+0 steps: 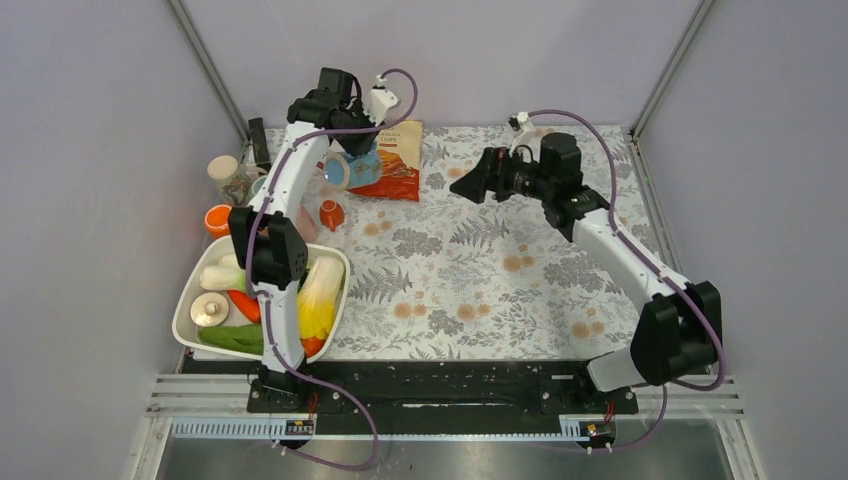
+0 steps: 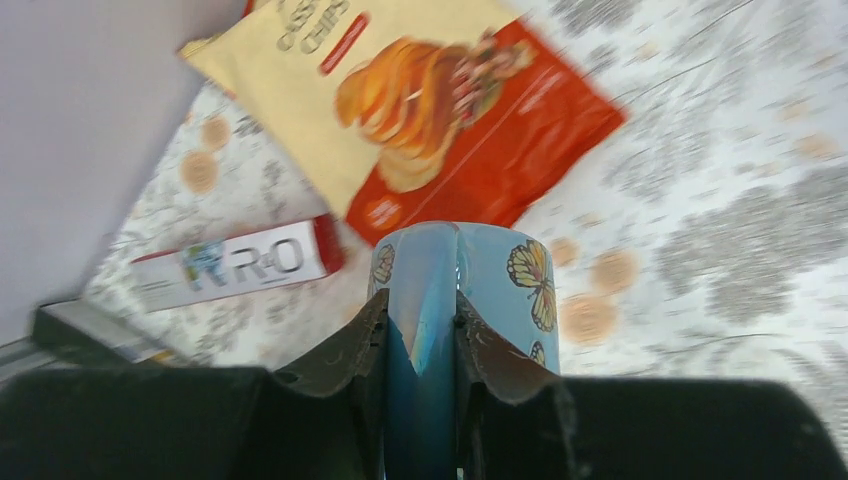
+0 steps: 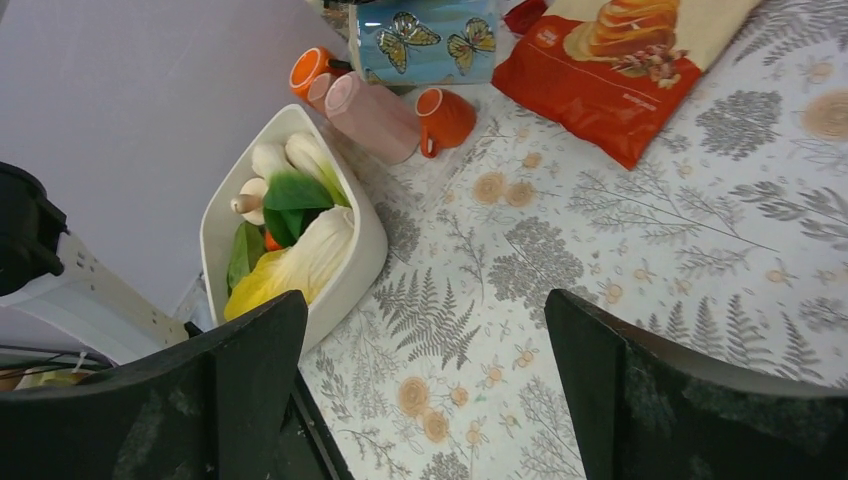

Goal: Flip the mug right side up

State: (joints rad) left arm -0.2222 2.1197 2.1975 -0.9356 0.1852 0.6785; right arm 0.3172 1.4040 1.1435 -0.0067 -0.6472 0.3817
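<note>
We see the left gripper [image 2: 421, 330] pinched tight on the blue butterfly mug [image 1: 352, 170]. The mug is tipped sideways at the table's 11 o'clock, beside the chips bag [image 1: 400, 160]. The right gripper [image 3: 425, 320] is spread wide and holds nothing, near 12 o'clock.

mug [image 1: 352, 168]: glossy light blue with a yellow-orange butterfly print. Not upright: it's on its side, axis roughly level, one round end facing the counter's left edge. Located near the far-left corner of the counter. left hand [image 2: 420, 305] is clamped on a narrow blue strip of it, looks like the handle [image 2: 420, 380], one finger pressed on each side. The body hangs clear of the counter.
</note>
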